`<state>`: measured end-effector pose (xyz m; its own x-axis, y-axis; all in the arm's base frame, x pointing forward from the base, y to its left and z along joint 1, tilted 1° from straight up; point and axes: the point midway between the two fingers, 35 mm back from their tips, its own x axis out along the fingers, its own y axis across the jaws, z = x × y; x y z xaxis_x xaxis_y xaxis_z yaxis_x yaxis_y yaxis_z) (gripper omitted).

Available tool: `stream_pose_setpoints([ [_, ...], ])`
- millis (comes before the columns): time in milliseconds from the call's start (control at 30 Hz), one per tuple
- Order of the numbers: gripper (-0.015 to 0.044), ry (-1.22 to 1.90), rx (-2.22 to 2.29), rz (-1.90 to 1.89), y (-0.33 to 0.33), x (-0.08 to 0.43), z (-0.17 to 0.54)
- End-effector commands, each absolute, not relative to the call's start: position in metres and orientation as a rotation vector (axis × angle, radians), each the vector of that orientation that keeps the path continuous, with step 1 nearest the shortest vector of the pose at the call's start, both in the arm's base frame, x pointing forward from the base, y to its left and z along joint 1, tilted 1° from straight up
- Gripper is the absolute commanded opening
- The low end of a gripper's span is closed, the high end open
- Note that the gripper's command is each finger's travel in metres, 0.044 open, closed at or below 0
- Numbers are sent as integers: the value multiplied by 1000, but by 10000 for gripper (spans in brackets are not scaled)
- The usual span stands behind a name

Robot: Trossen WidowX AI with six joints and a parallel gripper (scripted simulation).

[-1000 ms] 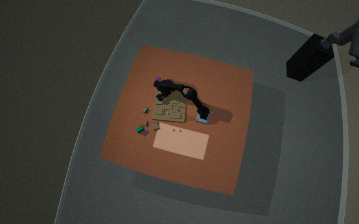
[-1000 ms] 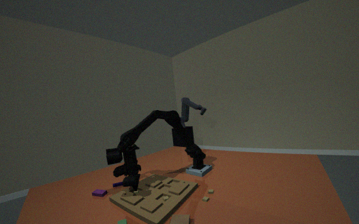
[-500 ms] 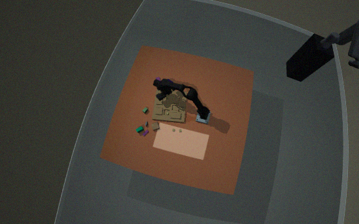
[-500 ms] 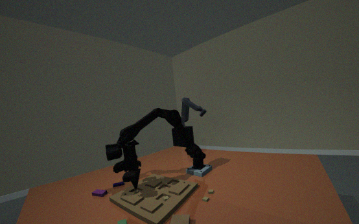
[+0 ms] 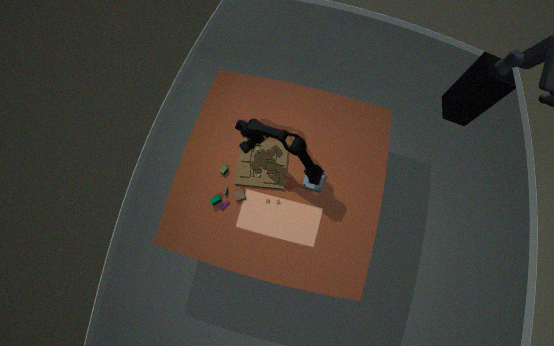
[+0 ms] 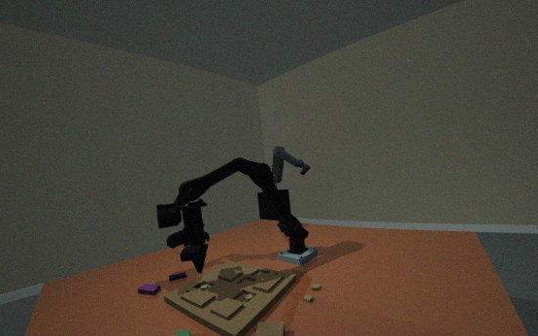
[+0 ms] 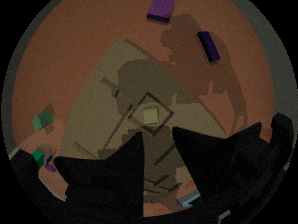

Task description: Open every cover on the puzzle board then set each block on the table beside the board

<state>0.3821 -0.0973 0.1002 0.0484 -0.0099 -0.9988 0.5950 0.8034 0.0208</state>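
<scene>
We count one puzzle board [image 5: 262, 185] [image 6: 204, 316] [image 7: 95, 105] and, in its wells, two small tan blocks [image 5: 258, 175] [image 6: 249, 296] [image 6: 205, 287] [image 7: 150, 115] that we can see. On the table we count two other small tan pieces [image 5: 268, 201] [image 5: 278, 202] [image 6: 316, 287] [image 6: 308, 298], one larger brownish block [image 5: 240, 195] [image 6: 270, 329], two green blocks [image 5: 224, 170] [image 5: 215, 200] [image 6: 183, 332] [image 7: 43, 120] [image 7: 38, 157], two purple blocks [image 5: 224, 205] [image 5: 244, 121] [image 6: 149, 289] [image 7: 161, 10] [image 7: 50, 168], one dark violet bar [image 6: 178, 276] [image 7: 208, 46] and one grey piece [image 5: 226, 191] [image 7: 48, 159]. The covers we cannot count surely, because the shadow is hiding some parts.
</scene>
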Motion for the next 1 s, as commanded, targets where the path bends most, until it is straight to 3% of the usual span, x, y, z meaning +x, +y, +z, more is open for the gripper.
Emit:
stream_pose_setpoints([
  [0,144,1465,506,-493,-96,382,91],
  [967,144,1465,506,-493,-96,383,71],
])
